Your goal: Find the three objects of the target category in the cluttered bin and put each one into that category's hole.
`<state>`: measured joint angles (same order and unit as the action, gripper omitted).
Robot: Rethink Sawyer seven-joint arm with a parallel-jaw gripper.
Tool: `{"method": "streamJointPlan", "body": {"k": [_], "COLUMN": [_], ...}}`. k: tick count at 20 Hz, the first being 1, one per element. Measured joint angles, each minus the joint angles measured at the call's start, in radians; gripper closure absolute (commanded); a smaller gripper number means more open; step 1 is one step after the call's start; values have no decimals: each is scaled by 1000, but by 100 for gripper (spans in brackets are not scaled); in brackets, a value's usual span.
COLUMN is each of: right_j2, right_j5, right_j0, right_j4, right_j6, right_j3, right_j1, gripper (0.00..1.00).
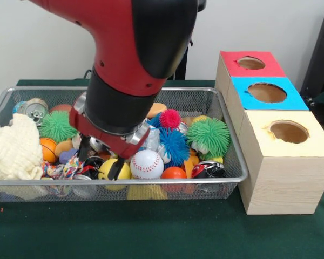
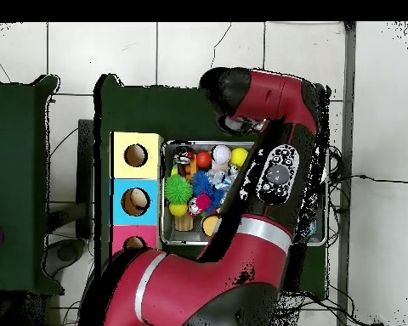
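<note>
1. One end effector (image 1: 100, 159) hangs low inside the wire bin (image 1: 235, 162), at the front-left part as seen in the front view. Its two dark fingers (image 1: 114, 168) stand apart and appear to hold nothing.
2. The nearest task item is a printed cloth piece (image 1: 62, 170), lying at the bin's front rim just left of the end effector in the front view, beside the cream knitted cloth (image 1: 13, 151). Its long axis appears to run along the rim. Contact between finger and cloth cannot be confirmed.
3. Judgement: the coming move needs a short shift toward that cloth, then a descent and closure.
4. A yellow ball (image 1: 114, 171) and a baseball (image 1: 147, 163) lie close by and could be caught instead.
5. The yellow-topped hole (image 1: 289, 131) lies outside the bin, well apart on the opposite side.
</note>
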<state>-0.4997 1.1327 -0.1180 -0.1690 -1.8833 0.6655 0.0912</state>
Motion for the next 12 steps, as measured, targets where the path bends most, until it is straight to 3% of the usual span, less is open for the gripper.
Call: {"method": "streamJointPlan", "body": {"k": [12], "right_j2": [-3], "right_j5": [-19], "right_j0": [-9], "right_j4": [0], "right_j6": [0], "right_j3": [63], "right_j1": [48], "gripper": [0]}}
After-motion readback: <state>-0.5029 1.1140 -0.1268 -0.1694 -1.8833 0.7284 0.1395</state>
